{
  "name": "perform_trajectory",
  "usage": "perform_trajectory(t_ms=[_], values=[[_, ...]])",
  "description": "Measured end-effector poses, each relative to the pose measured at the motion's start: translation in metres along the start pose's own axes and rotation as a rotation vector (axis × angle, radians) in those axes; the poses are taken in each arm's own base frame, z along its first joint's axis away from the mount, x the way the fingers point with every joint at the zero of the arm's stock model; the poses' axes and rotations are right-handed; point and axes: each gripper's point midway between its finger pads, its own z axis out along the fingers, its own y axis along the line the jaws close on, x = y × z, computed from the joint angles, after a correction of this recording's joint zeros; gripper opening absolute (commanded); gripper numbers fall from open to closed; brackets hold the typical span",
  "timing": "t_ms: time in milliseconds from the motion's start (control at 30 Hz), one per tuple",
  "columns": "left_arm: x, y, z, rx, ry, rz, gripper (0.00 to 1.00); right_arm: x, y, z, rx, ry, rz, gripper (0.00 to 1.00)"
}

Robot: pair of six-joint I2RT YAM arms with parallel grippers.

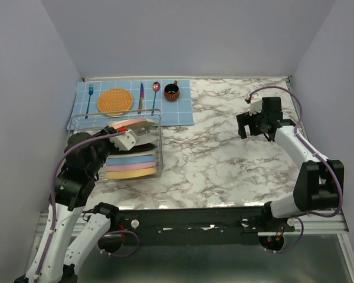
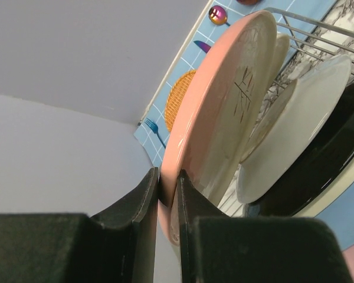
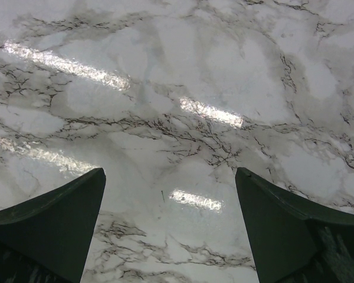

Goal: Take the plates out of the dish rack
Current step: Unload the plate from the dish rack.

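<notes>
The silver wire dish rack [image 1: 82,121] stands at the left of the marble table and holds several plates on edge. My left gripper [image 1: 131,131] is shut on the rim of the farthest plate [image 1: 134,122]. In the left wrist view that plate [image 2: 218,106] has a pinkish back and a cream face with a twig motif, and both jaws of my gripper [image 2: 168,183] clamp its edge. In front of it stand a white plate [image 2: 307,112], a black plate [image 2: 324,171], then blue [image 1: 133,159], pink [image 1: 130,168] and yellow [image 1: 133,174] plates. My right gripper [image 1: 256,124] is open and empty above the bare marble [image 3: 170,200].
A blue checked placemat [image 1: 183,109] lies behind the rack with an orange woven disc [image 1: 114,101], a fork [image 1: 89,97], a knife [image 1: 141,97], a spoon [image 1: 155,94] and a dark red cup [image 1: 171,91]. Walls close in on the left, back and right.
</notes>
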Motion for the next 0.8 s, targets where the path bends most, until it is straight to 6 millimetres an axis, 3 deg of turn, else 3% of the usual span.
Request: perform_trajectory(t_ms=[467, 800], values=[[-0.006, 0.007, -0.002, -0.017, -0.012, -0.015, 0.0, 0.0, 0.0, 0.001, 0.0, 0.002, 0.0, 1.0], [-0.023, 0.026, -0.011, -0.054, -0.048, -0.028, 0.0, 0.002, 0.002, 0.003, -0.003, 0.011, -0.004, 1.0]])
